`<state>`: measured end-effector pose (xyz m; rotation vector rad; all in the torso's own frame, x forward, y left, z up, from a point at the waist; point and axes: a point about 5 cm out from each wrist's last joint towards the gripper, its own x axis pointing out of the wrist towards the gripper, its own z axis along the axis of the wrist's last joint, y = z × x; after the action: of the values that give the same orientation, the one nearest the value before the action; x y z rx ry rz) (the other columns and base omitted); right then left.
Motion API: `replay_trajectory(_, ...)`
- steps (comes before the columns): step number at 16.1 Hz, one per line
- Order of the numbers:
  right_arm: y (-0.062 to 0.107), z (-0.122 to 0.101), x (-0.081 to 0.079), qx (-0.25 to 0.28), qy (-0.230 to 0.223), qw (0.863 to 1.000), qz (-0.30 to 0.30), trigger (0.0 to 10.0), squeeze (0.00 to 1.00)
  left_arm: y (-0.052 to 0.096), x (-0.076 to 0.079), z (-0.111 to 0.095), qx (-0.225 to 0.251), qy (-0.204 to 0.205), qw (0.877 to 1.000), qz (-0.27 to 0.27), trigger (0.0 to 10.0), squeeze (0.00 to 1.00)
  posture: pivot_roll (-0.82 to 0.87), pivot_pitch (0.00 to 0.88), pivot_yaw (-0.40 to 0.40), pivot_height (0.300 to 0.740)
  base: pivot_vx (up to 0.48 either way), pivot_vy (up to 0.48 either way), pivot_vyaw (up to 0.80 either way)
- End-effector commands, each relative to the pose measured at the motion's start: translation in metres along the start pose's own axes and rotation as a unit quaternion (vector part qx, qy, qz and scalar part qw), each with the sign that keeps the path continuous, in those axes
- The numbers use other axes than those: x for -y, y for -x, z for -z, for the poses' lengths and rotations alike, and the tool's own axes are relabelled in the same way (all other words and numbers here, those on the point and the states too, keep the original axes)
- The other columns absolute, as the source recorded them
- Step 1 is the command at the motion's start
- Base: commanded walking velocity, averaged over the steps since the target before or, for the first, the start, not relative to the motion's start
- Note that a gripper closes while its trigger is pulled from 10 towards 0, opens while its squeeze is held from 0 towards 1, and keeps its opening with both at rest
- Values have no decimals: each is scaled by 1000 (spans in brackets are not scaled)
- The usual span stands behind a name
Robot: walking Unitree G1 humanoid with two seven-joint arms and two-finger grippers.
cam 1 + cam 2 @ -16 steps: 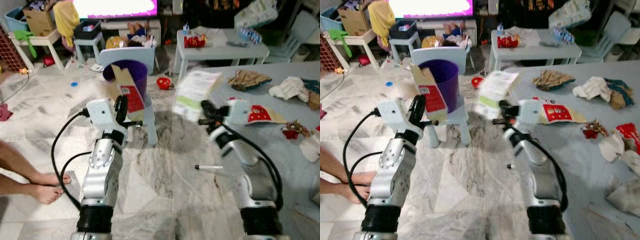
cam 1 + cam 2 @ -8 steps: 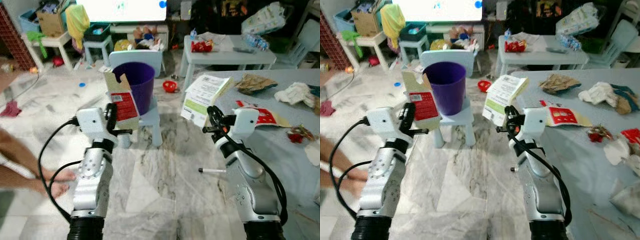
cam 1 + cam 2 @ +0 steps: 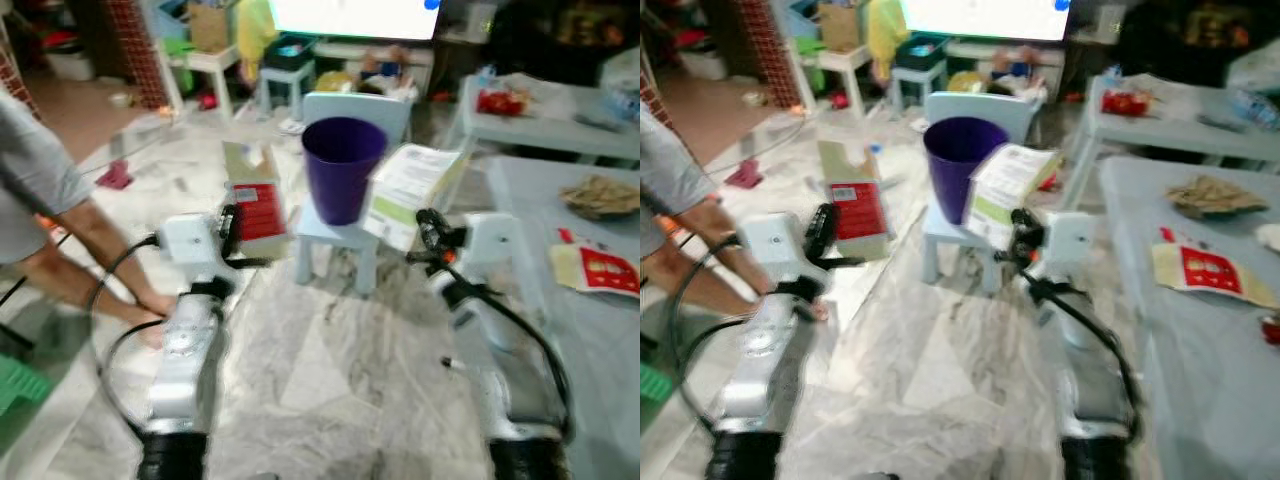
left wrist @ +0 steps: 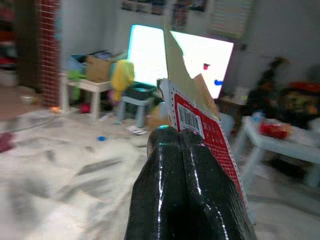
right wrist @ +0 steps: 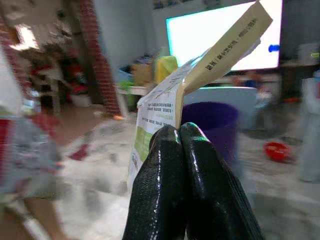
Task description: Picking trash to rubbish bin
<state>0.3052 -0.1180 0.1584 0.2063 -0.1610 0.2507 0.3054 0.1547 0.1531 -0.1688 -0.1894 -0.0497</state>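
1. Purple bin (image 3: 342,168) stands on a small chair (image 3: 335,228), now nearer and centred than before; left gripper (image 3: 232,232) clamps a red carton (image 3: 257,208), left of it.
2. Right eye view: right gripper (image 3: 1018,236) pinches a leaflet (image 3: 1004,190), in front of the bin's right side.
3. Wrist views: both finger pairs closed on their items; dropping comes next.

A marble floor (image 3: 330,360) spreads below the grippers. A person's bare leg (image 3: 95,245) and grey sleeve (image 3: 35,165) stand beside the left gripper. Beyond both grippers, a small pale blue chair (image 3: 355,110) has its back to a bright screen (image 3: 350,15). Past the right gripper lies a grey desk (image 3: 1200,330) with a red-and-cream packet (image 3: 1205,272) and crumpled brown paper (image 3: 1212,195). A farther small desk (image 3: 1180,105) holds a red item (image 3: 1125,101).
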Motion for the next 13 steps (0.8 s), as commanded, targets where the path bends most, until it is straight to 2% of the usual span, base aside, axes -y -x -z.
replay_trajectory(1,0,-3,7,7,3,1000,13,0,0,-4,11,-6,10,9,1000,20,0,0,-4,24,-18,740,0,0,0)
replay_trajectory(5,1,-4,9,9,7,1000,16,0,0,-5,17,-9,15,29,999,36,0,0,-10,26,-18,740,0,0,0)
replay_trajectory(13,0,-5,10,10,10,1000,16,0,0,-5,20,-8,14,38,998,44,0,0,-16,32,-24,740,359,0,0)
